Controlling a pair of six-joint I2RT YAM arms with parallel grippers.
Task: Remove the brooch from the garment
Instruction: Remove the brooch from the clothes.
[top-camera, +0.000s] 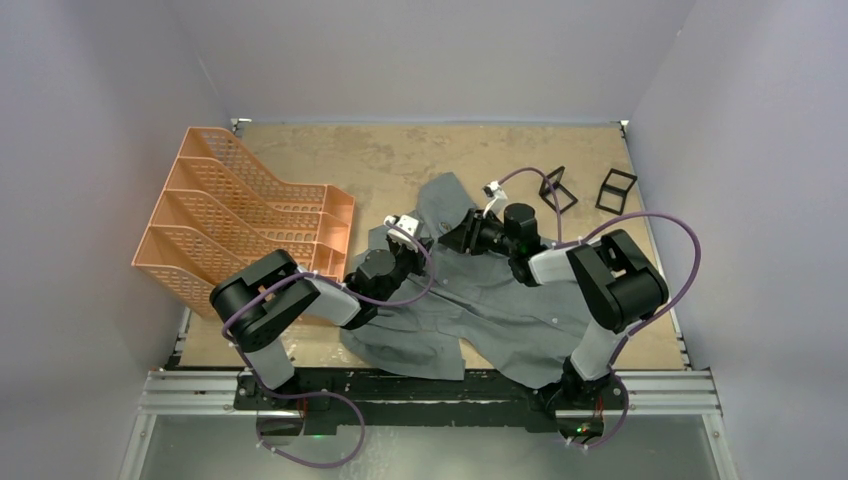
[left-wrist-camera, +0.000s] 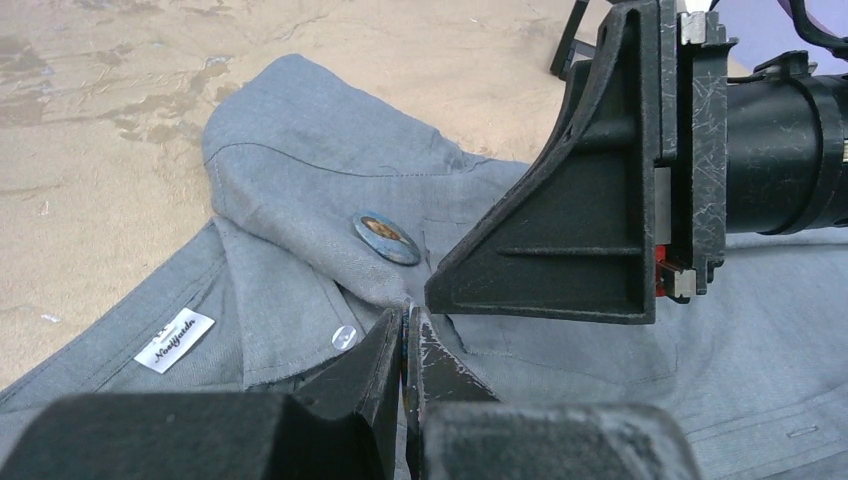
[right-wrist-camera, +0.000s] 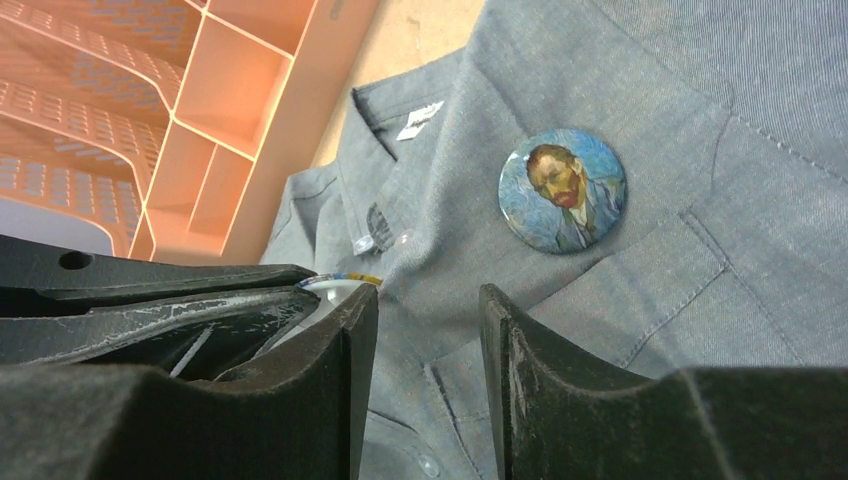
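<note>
Brooch (right-wrist-camera: 562, 190) pinned on grey shirt (top-camera: 500, 300), just above the pocket edge

Right gripper (right-wrist-camera: 428, 310) stands half open and empty just short of it, fabric showing in the gap; left gripper (left-wrist-camera: 405, 325) is pressed shut by the collar edge alongside. Beyond the collar the table (top-camera: 400, 150) shows; an orange rack (top-camera: 250, 230) stands left.

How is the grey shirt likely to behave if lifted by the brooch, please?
The shirt would probably drape limply: it lies creased and folded. Its cloth would likely tent at the brooch, not lift whole.
</note>
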